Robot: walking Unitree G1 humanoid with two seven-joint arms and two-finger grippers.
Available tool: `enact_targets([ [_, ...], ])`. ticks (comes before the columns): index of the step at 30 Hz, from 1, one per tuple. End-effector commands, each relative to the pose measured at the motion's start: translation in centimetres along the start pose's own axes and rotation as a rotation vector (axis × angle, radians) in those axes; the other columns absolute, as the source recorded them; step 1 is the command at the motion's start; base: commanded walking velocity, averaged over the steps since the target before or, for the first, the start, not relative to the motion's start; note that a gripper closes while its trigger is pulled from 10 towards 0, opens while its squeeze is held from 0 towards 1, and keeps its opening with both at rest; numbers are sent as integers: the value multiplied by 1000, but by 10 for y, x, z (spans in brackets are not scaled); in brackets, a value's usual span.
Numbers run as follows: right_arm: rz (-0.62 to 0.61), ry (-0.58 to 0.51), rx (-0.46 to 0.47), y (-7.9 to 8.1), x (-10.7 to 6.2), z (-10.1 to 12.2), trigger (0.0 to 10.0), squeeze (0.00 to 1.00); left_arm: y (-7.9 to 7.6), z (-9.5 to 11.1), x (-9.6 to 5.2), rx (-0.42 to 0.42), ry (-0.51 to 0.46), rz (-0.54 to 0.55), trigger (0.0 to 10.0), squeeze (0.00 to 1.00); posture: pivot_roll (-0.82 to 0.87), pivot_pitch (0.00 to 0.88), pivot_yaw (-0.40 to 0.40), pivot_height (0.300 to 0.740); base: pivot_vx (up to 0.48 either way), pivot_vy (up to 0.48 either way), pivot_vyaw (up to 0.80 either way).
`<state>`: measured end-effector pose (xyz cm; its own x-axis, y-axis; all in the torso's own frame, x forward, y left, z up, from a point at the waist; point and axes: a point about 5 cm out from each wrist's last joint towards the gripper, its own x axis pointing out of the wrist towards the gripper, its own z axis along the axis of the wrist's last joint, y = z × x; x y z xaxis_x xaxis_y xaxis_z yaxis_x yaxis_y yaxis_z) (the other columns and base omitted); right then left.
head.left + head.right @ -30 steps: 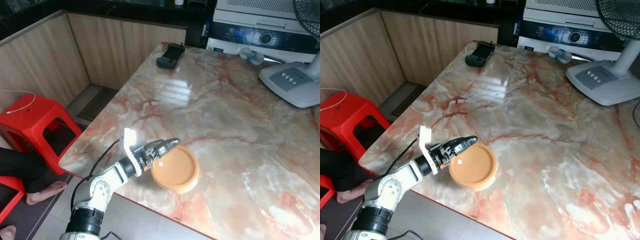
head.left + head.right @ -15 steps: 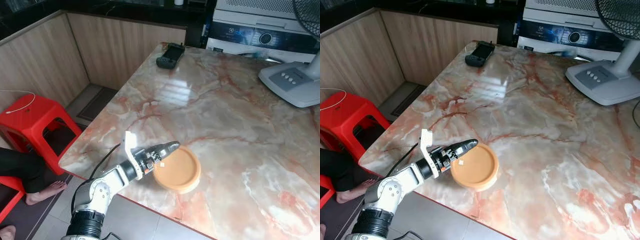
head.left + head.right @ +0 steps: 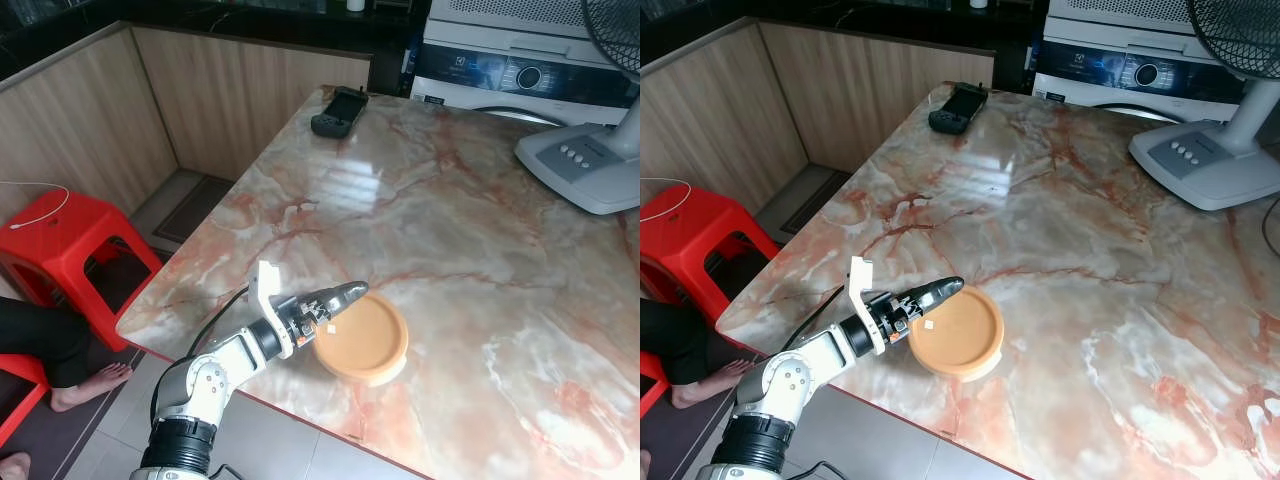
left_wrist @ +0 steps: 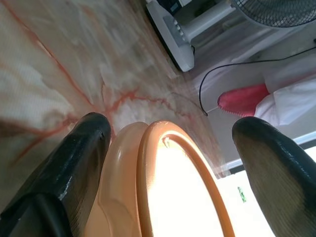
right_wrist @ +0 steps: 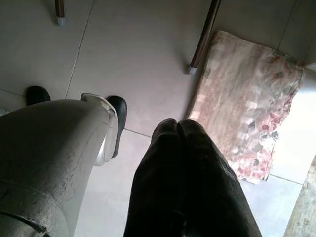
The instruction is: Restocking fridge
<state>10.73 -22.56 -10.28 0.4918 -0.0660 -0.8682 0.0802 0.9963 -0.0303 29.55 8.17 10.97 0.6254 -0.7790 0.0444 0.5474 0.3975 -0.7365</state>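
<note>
- Orange lid (image 3: 362, 338) lies flat, lower centre of frame, near the table (image 3: 480, 220) edge.
- Left gripper (image 3: 340, 297) jaws spread, straddling its rim; right gripper (image 5: 190, 163) pressed together.
- Likely light, stiff, slick plastic: pinch the rim.

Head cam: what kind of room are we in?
Probably a home kitchen or laundry corner: a marble-look table near dark counters with wood panelling, a front-load washing machine behind it, and a standing fan on the table.
</note>
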Motion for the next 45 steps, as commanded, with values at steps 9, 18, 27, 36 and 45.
enact_targets([
  [9, -5, 18, -4, -1, -1, -5, 10000, 0, 2, -10, 2, -43, 25, 43, 10000, 0, 56, 48, -43, 740, 0, 0, 0],
  [18, -9, 21, -12, -1, -1, -5, 10000, 0, 0, -11, 3, -60, 27, 35, 0, 0, 54, 62, -49, 740, 0, 0, 0],
  [27, -7, 25, -30, -2, -1, -5, 10000, 0, -2, -12, 3, -67, 19, 21, 0, 0, 56, 67, -53, 740, 0, 0, 0],
  [36, -5, 25, -35, -3, -1, -5, 10000, 0, -4, -12, 4, -65, 16, 18, 0, 0, 57, 68, -61, 740, 0, 0, 0],
  [45, -4, 29, -39, -4, -2, -5, 10000, 0, -7, -12, 5, -38, 5, 9, 0, 0, 59, 69, -72, 740, 0, 0, 0],
])
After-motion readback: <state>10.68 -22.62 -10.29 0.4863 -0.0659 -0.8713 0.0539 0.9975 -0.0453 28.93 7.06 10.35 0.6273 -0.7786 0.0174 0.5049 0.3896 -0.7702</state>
